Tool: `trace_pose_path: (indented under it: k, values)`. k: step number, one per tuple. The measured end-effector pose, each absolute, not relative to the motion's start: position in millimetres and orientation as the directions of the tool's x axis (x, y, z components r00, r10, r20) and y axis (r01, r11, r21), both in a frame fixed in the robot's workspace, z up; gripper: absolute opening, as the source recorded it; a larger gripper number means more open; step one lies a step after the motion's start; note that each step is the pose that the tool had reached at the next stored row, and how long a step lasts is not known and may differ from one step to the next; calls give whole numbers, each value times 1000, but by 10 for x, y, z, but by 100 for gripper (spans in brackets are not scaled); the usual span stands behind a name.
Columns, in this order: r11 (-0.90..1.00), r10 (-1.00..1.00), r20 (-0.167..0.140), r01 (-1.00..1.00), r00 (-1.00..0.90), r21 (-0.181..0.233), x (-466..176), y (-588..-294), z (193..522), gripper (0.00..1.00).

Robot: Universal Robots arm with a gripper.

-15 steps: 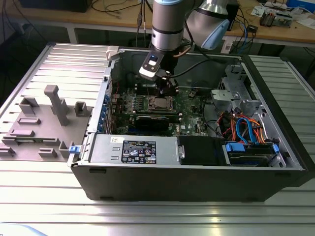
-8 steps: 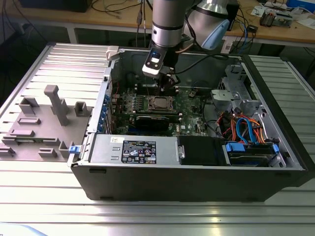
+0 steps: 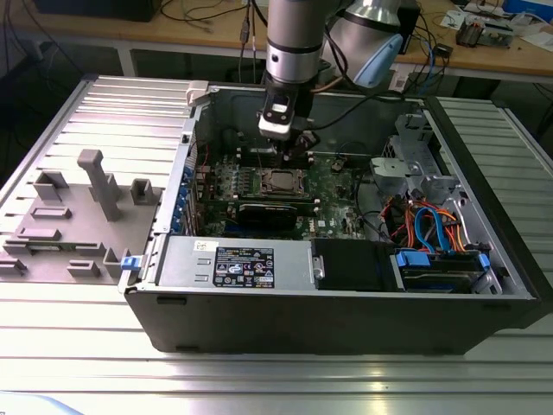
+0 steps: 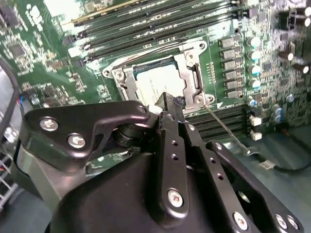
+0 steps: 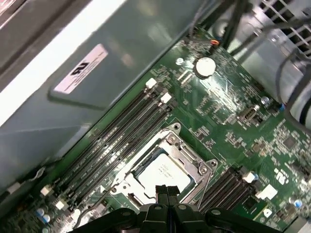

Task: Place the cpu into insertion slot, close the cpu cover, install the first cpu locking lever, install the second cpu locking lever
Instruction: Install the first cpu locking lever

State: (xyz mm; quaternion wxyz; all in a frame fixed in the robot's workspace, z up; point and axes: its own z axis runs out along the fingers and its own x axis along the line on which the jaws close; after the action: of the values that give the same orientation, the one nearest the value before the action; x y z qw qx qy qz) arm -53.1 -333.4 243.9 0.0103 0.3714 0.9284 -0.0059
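Chip of dull silver-grey metal, small, flat and square: the cpu lies seated level in the insertion slot, a dark square socket with a silvery rim. The thin silvery cpu cover lies flat around it, and the chip's top shows through its central cut-out. A thin wire lever runs out from one slot corner. The slot sits mid-board on the green circuit board, between banks of long black memory slots. The black gripper hangs at the cover's edge, fingertips pressed together, holding nothing; contact cannot be told. The board lies inside the open grey computer case.
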Motion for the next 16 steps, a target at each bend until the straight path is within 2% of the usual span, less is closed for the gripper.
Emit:
trace_pose_path:
  k: [6,16]
  values:
    - [841,541,-24,542,-840,-3,-530,-3333,2428,11]
    - [899,439,-24,439,-898,-3,-532,-3333,2425,11]
